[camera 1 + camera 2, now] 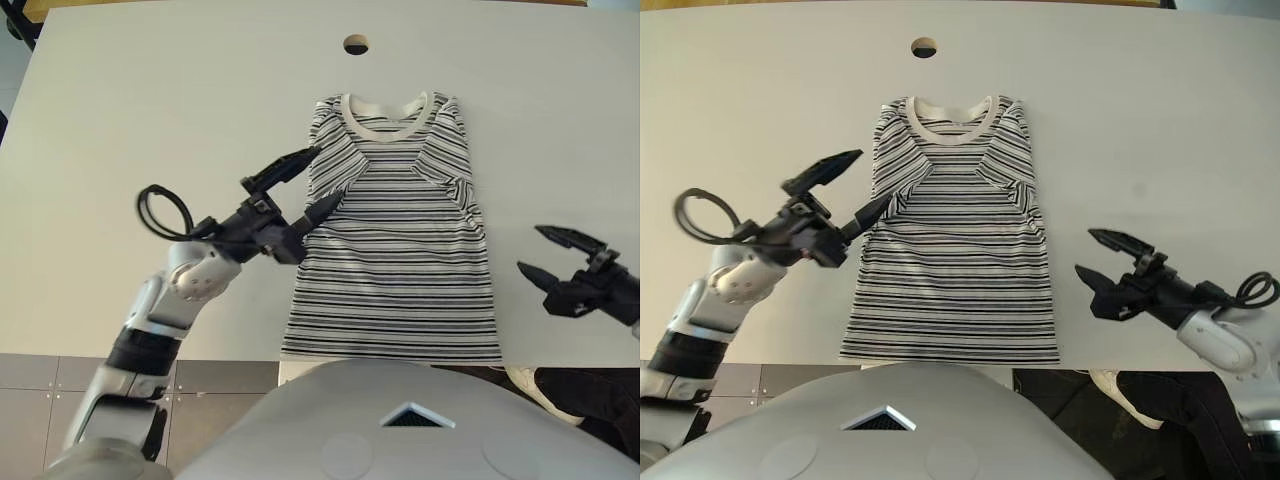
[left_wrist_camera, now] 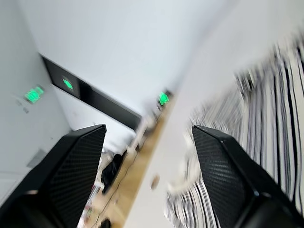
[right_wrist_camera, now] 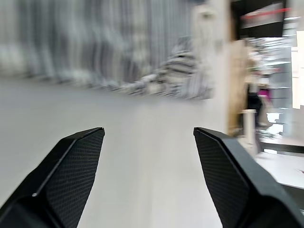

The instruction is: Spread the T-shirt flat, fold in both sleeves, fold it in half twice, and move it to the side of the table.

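Black-and-white striped fabric T-shirt (image 1: pixel 395 250) lies flat mid white worktop (image 1: pixel 150 120), collar at far side, both sleeves folded in, hem at near edge. Left tool (image 1: pixel 322 178) spread wide, lower finger at shirt's left edge by the sleeve fold. Right tool (image 1: pixel 532 250) also spread, apart from shirt's right side. Risk, imo: left finger snags the folded sleeve & drags it open; uneven grabs could skew the half-fold.

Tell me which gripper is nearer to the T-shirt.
Left. The left gripper is at the left edge of the T-shirt; the right gripper hangs over bare table, apart from its right edge.
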Action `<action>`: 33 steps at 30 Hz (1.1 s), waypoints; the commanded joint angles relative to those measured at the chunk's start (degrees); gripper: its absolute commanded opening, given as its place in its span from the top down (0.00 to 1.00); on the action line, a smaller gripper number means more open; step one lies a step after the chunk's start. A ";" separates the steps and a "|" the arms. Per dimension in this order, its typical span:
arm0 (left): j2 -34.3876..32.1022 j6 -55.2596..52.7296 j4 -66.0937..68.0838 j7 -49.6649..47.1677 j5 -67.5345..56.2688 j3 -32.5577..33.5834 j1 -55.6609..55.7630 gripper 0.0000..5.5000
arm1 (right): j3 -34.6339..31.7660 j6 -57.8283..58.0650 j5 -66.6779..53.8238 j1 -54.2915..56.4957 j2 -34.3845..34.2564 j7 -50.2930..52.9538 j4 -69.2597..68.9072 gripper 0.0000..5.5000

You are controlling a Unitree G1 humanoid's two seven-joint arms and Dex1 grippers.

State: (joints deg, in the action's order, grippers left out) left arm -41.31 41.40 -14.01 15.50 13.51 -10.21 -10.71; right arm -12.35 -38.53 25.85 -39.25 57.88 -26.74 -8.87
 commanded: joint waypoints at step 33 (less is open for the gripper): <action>-20.46 0.97 2.71 32.99 6.88 -13.20 -10.96 0.22 | 4.88 -2.12 1.54 -5.20 5.31 -20.25 -14.51 0.36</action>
State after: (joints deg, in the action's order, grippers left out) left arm -61.89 45.02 -15.05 47.18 12.88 -22.42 -21.72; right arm -8.74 -40.35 26.50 -43.83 61.67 -45.50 -24.64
